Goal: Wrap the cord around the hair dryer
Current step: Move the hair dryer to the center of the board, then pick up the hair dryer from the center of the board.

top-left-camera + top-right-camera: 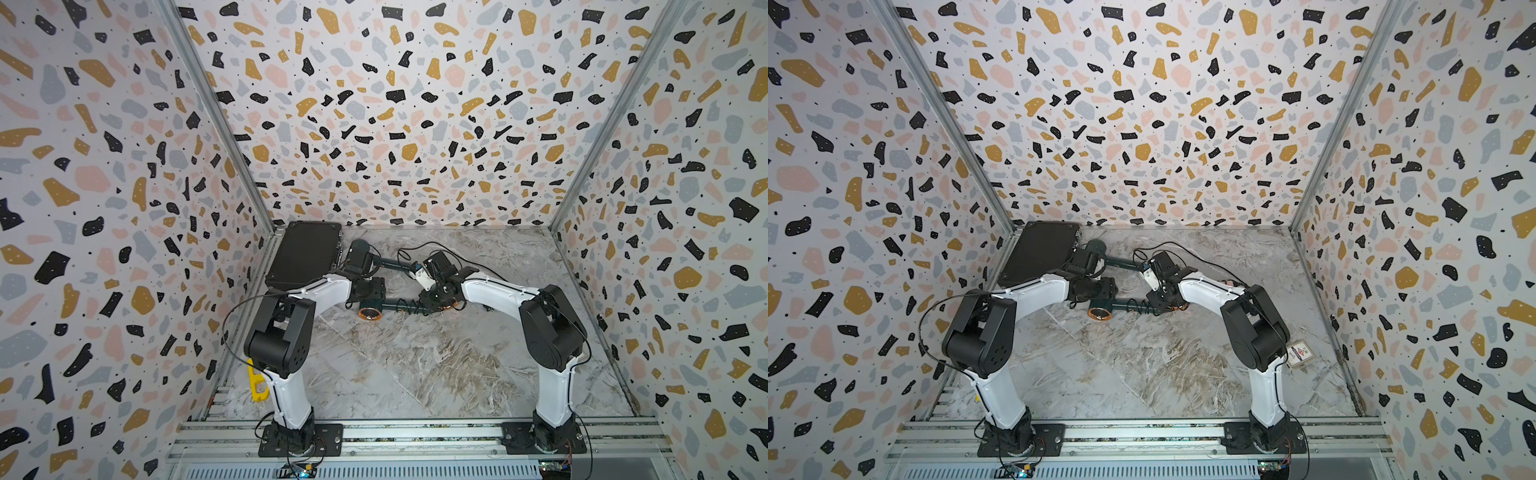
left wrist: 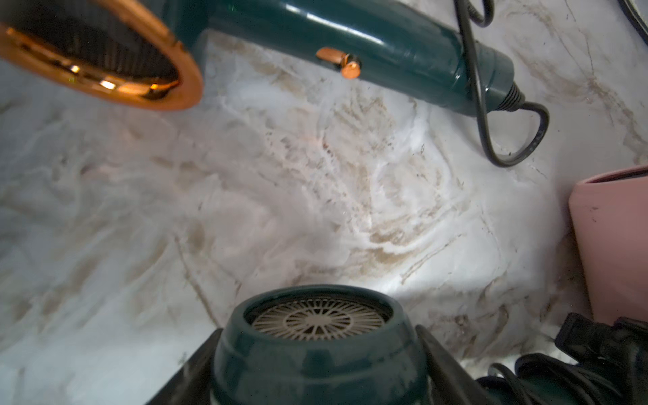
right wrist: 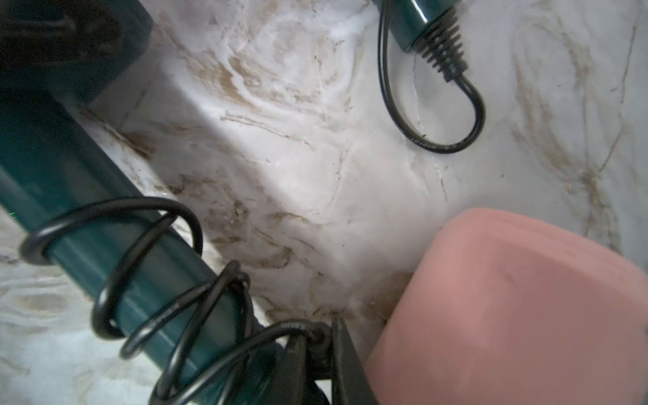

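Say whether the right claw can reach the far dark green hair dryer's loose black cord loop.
Probably not yet: the right claw is shut on the nearer dryer's wrapped cord; the loop lies unobstructed.

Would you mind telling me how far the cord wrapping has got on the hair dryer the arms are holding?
Done: several loops of cord already circle the handle of the held hair dryer. In hand: the left fingers clamp its body while the right fingers pinch the cord near the handle's end. Left: winding on whatever tail remains, which is hidden. A second hair dryer has its cable unwound.
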